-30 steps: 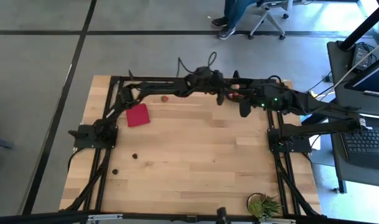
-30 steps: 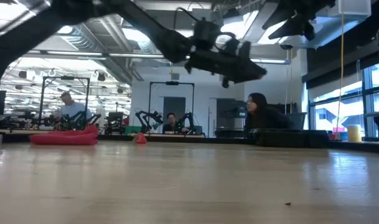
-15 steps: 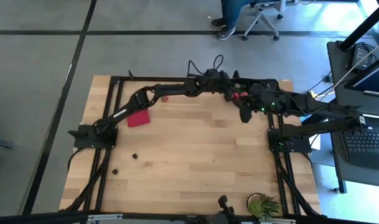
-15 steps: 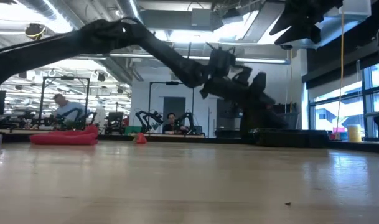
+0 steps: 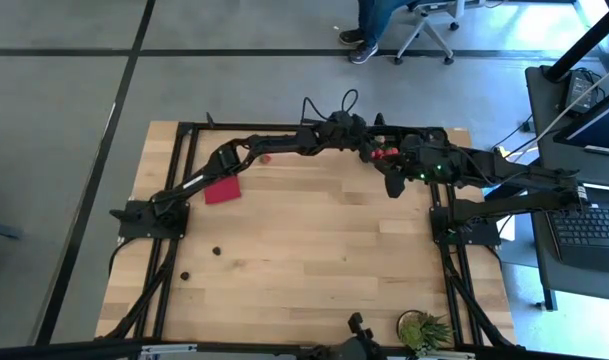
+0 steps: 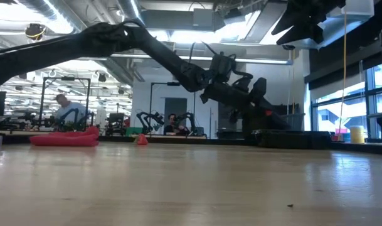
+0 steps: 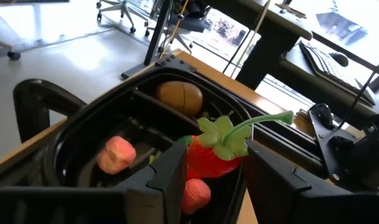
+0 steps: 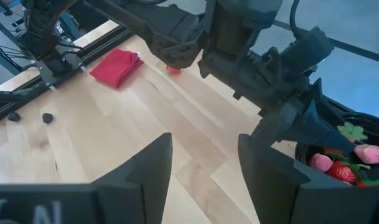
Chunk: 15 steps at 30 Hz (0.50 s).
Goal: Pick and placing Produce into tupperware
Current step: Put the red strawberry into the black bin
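High view: pale wooden table point(image 5: 314, 250) on a grey floor; a swivel chair and a seated person's legs beyond the far edge, a desk with a laptop at right. Low view shows a lab hall with three people at benches. Two arms meet at the far right corner. One black tray point(image 7: 71, 130) there, holding one brown lump point(image 7: 178, 97) and two pink pieces. Left gripper point(image 7: 208, 180) over the tray, jaws spread, one strawberry point(image 7: 209, 157) between them; contact unclear. Right gripper point(image 8: 201, 165) just beside, jaws spread, nothing between them. One red cloth point(image 5: 221, 186), one potted plant point(image 5: 421, 330), one red piece point(image 5: 266, 157) loose, two dark round bits point(image 5: 216, 251) near the left base.
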Available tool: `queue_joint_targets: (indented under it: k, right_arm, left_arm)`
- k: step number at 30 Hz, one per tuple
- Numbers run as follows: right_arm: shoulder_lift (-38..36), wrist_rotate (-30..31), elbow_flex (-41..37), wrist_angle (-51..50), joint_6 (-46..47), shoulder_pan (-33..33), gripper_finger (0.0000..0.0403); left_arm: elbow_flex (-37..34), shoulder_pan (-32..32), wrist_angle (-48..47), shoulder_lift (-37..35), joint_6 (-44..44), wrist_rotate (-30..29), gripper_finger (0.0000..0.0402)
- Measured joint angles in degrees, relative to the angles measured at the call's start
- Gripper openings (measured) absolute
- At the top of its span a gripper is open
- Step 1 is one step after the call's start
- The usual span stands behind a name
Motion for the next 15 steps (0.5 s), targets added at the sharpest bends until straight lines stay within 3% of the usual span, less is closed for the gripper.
queue_joint_targets:
  k: [15]
  right_arm:
    - [0.00, 0.00, 0.00, -0.02, 0.11, 0.00, 0.0186]
  left_arm:
    - [0.00, -0.31, 2.17, -0.15, 7.53, 0.03, 0.0188]
